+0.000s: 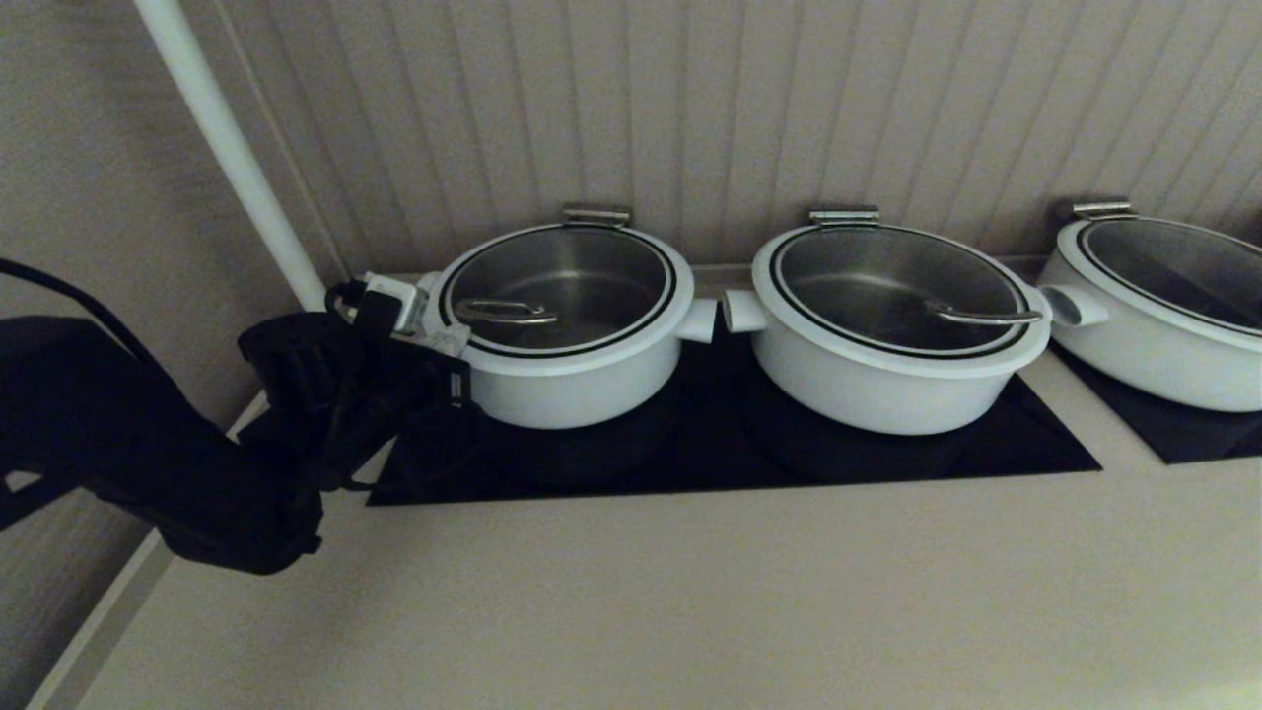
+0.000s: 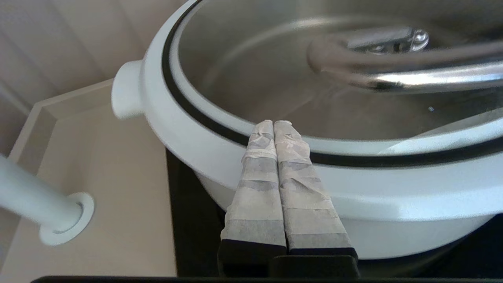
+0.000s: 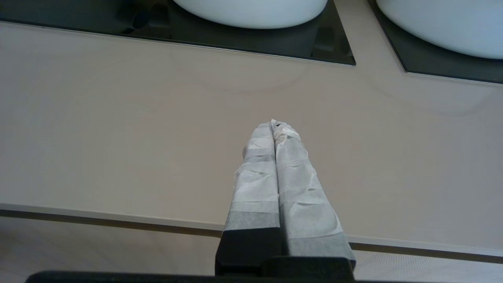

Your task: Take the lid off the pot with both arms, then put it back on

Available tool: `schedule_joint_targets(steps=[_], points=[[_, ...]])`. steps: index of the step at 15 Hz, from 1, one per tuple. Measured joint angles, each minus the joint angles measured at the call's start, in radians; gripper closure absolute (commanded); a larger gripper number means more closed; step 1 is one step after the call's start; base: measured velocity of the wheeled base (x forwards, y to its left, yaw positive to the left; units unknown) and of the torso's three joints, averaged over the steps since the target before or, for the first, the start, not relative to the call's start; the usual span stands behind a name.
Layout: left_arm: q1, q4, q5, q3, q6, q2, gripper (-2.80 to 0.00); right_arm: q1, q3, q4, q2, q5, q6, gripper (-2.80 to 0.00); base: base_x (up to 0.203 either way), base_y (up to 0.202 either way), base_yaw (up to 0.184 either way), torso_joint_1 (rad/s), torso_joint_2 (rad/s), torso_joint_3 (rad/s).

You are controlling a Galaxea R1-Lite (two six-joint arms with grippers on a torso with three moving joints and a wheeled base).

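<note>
Lid (image 1: 557, 296) sits seated on pot (image 1: 567, 380) at desk's left end; left gripper (image 2: 274, 125), fingers together, rests at lid's edge, right gripper (image 3: 275, 125) together, hovering over bare desk (image 3: 118, 129), so a one-sided lift may tip it.

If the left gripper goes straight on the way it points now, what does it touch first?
Most likely the lid of the pot. The left gripper, shut and empty, points at the lid's white outer ring, and its tips look almost on it, though depth is unclear. The right gripper waits over the countertop.
</note>
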Motion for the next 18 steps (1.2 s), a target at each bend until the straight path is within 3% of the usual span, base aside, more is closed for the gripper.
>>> schedule_joint_targets(steps=[18], points=[[0.023,0.009,-0.001,0.164,0.007,-0.216,0.0,0.0,-0.001,0.0,0.0,0.0,0.006,0.0,0.0,0.0,0.0,0.0,0.0,0.0]])
